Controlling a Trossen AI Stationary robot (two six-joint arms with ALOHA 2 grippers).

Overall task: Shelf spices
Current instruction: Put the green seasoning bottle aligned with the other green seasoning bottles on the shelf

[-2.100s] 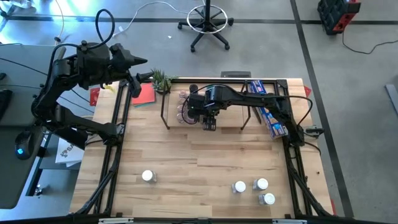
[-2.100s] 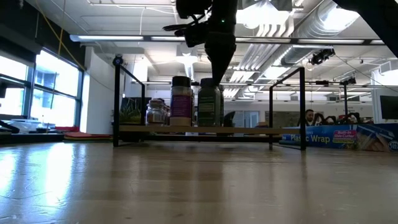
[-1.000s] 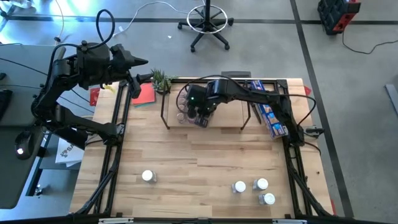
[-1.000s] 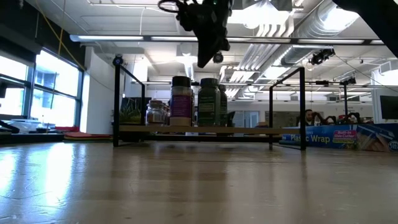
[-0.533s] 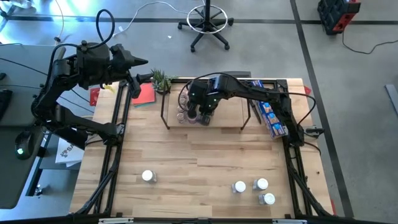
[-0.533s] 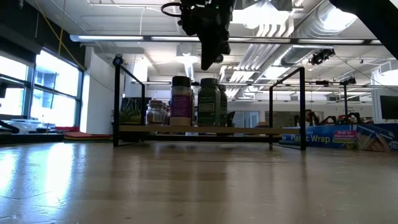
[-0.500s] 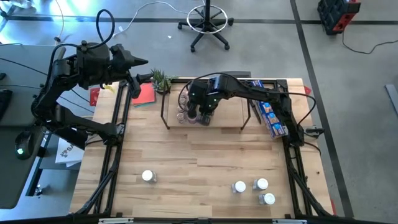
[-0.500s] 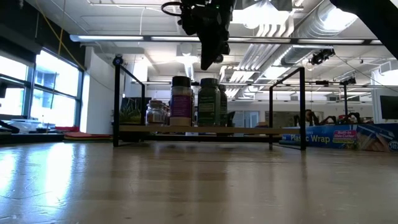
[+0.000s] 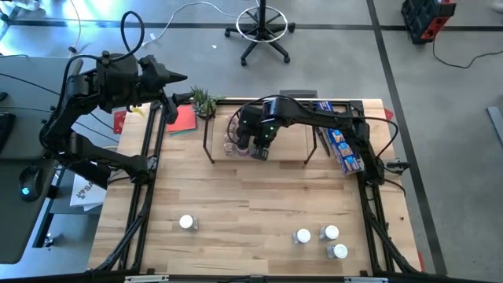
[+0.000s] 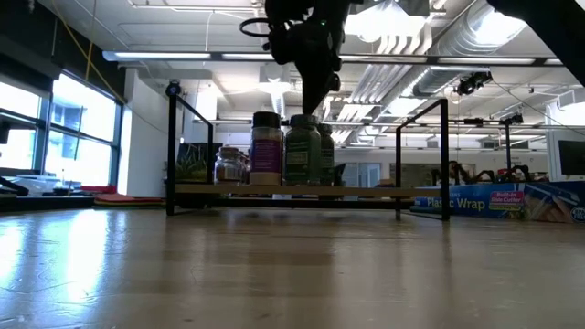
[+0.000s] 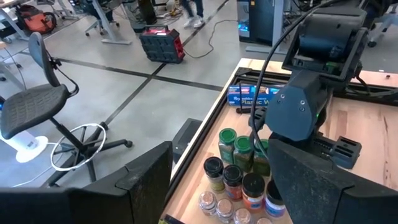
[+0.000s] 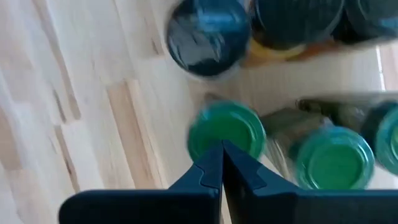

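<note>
The shelf (image 9: 295, 143) stands at the table's far middle with several spice jars (image 9: 236, 134) clustered on its left half. My right gripper (image 10: 315, 108) is shut and points down over that cluster, its tips at a green-lidded jar (image 10: 303, 151). Several white-lidded jars stand on the table near its front edge, one at the left (image 9: 186, 223) and three at the right (image 9: 324, 240). My left gripper (image 9: 179, 86) waits open, raised beyond the table's far left corner; its wrist view looks down on the jars (image 11: 236, 180). My right gripper meets the green lid (image 12: 227, 132) of the jar at the cluster's near right with its shut fingertips (image 12: 221, 152), at the lid's rim. The fingers come from above, pointing down. The jar stands upright on the shelf board.
A long blue packet (image 9: 338, 135) lies at the shelf's right end. A small plant (image 9: 204, 101) and a red flat square (image 9: 182, 119) sit at the far left corner. Bare table lies between the shelf and the front jars.
My right gripper, now shut, has come down over the shelf onto the green lid, drifting slightly toward the table's right. The near green-lidded jar now stands a little farther toward the table's left.
</note>
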